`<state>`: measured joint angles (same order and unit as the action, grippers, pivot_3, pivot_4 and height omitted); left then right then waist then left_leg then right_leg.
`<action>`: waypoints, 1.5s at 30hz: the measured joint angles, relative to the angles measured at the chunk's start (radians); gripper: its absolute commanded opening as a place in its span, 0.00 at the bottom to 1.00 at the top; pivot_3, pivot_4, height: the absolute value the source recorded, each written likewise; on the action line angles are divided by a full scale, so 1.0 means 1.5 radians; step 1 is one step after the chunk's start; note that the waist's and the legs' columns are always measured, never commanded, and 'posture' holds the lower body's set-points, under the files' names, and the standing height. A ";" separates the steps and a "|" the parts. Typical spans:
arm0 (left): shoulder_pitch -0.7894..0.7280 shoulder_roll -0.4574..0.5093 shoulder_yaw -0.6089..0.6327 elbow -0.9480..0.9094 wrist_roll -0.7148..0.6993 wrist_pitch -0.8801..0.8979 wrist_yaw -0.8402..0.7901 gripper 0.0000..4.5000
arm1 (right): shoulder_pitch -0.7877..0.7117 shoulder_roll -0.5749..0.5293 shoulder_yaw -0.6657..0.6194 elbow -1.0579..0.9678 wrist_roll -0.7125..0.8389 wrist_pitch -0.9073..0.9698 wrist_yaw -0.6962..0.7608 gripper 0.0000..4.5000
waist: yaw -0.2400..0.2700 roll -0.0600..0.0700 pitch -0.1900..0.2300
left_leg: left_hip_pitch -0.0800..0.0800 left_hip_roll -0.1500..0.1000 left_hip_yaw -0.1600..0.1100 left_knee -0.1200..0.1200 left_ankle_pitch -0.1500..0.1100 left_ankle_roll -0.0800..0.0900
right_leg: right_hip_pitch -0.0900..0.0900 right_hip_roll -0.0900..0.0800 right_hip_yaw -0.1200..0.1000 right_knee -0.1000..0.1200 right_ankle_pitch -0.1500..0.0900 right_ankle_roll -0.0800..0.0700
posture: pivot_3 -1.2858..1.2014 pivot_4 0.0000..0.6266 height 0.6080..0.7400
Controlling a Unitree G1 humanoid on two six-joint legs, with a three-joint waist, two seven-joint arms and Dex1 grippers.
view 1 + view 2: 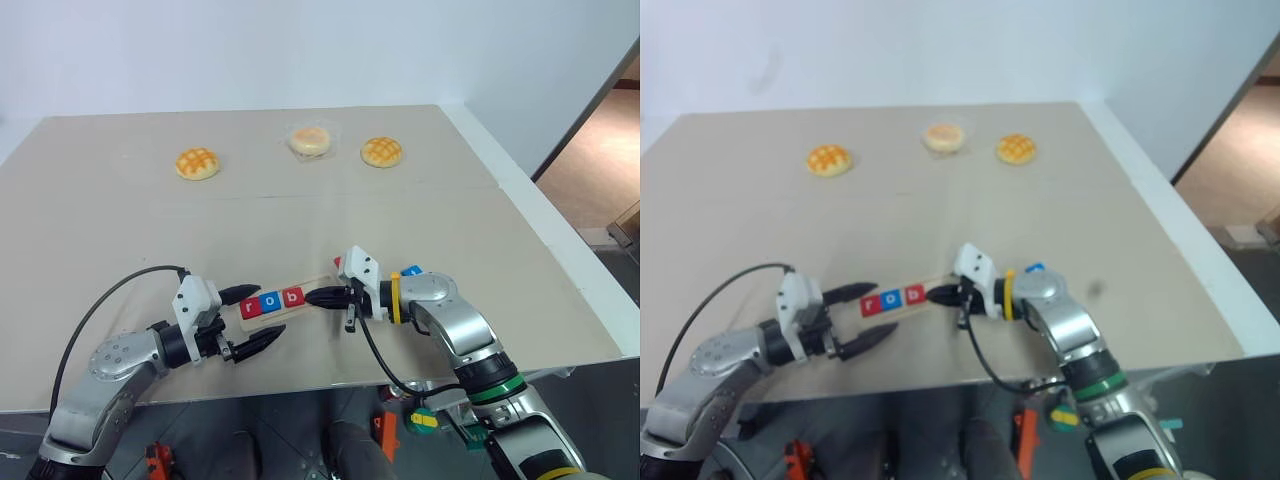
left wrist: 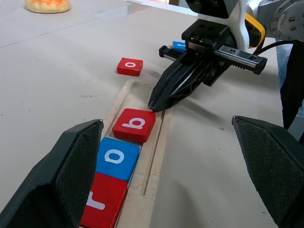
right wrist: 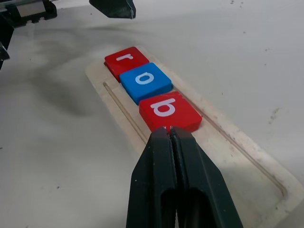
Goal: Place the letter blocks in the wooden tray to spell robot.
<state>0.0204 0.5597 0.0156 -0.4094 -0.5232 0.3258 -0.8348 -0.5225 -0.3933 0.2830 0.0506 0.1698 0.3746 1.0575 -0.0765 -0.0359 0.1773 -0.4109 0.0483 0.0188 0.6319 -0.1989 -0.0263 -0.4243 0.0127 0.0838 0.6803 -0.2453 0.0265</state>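
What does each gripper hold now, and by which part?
Nothing is held. The left gripper is open around the tray's end. The right gripper is shut, its tips at the b block's edge.

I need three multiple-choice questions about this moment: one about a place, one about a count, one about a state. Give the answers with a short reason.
1. Where does the loose red o block lie?
A. in the wooden tray
B. on the table beyond the tray's end
C. between the left gripper's fingers

2. How many letter blocks sit in the wooden tray?
A. two
B. three
C. five

3. How is the right gripper?
A. shut, tip at the b block
B. wide open over the tray
C. shut on a blue block

Answers: 1 B, it rests on the bare table past the tray. 2 B, r, o and b lie in a row. 3 A, its fingers meet at the b block's edge, holding nothing.
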 measured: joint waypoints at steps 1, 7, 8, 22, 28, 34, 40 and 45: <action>0.000 0.000 0.000 0.000 0.000 0.000 0.000 1.00 | -0.001 0.001 0.001 0.003 -0.001 -0.003 0.000 0.01 | 0.000 0.000 0.000 | 0.000 0.000 0.000 0.000 0.000 0.000 | 0.000 0.000 0.000 0.000 0.000 0.000 | 0.52 0.24 1.00; -0.001 0.000 0.000 0.000 0.003 0.000 0.001 1.00 | -0.015 0.010 0.017 0.017 -0.007 -0.016 0.002 0.01 | 0.000 0.000 0.000 | 0.000 0.000 0.000 0.000 0.000 0.000 | 0.000 0.000 0.000 0.000 0.000 0.000 | 0.52 0.24 1.00; -0.001 0.000 0.000 0.000 0.004 0.000 0.002 1.00 | -0.018 0.012 0.018 0.022 -0.007 -0.018 0.002 0.01 | 0.000 0.000 0.000 | 0.000 0.000 0.000 0.000 0.000 0.000 | 0.000 0.000 0.000 0.000 0.000 0.000 | 0.52 0.24 1.00; 0.007 -0.002 -0.001 0.000 0.010 -0.004 0.001 1.00 | -0.054 0.008 0.014 0.048 -0.006 -0.030 0.010 0.01 | 0.000 0.000 0.000 | 0.000 0.000 0.000 0.000 0.000 0.000 | 0.000 0.000 0.000 0.000 0.000 0.000 | 0.52 0.24 1.00; 0.007 -0.003 -0.004 0.000 0.010 -0.009 -0.002 1.00 | -0.057 -0.010 0.012 0.057 -0.006 -0.037 0.012 0.01 | 0.000 0.000 0.000 | 0.000 0.000 0.000 0.000 0.000 0.000 | 0.000 0.000 0.000 0.000 0.000 0.000 | 0.52 0.24 1.00; 0.004 -0.005 -0.005 0.000 0.007 -0.009 -0.002 1.00 | -0.057 -0.014 0.013 0.095 -0.023 -0.064 0.006 0.01 | 0.000 0.000 0.000 | 0.000 0.000 0.000 0.000 0.000 0.000 | 0.000 0.000 0.000 0.000 0.000 0.000 | 0.52 0.24 1.00; 0.005 -0.014 -0.005 0.000 0.002 -0.009 0.000 1.00 | -0.057 0.001 0.018 0.107 -0.036 -0.076 0.002 0.01 | 0.000 0.000 0.000 | 0.000 0.000 0.000 0.000 0.000 0.000 | 0.000 0.000 0.000 0.000 0.000 0.000 | 0.52 0.24 1.00; 0.005 -0.015 -0.003 0.000 0.002 -0.009 0.004 1.00 | -0.059 0.011 0.023 0.107 -0.038 -0.076 0.011 0.01 | 0.000 0.000 0.000 | 0.000 0.000 0.000 0.000 0.000 0.000 | 0.000 0.000 0.000 0.000 0.000 0.000 | 0.52 0.24 1.00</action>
<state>0.0275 0.5374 0.0112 -0.4096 -0.5198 0.3121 -0.8283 -0.6106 -0.3775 0.3181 0.2111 0.1135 0.2604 1.0746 -0.0763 -0.0359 0.1773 -0.4108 0.0484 0.0187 0.6320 -0.1989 -0.0263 -0.4241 0.0128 0.0837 0.6803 -0.2450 0.0265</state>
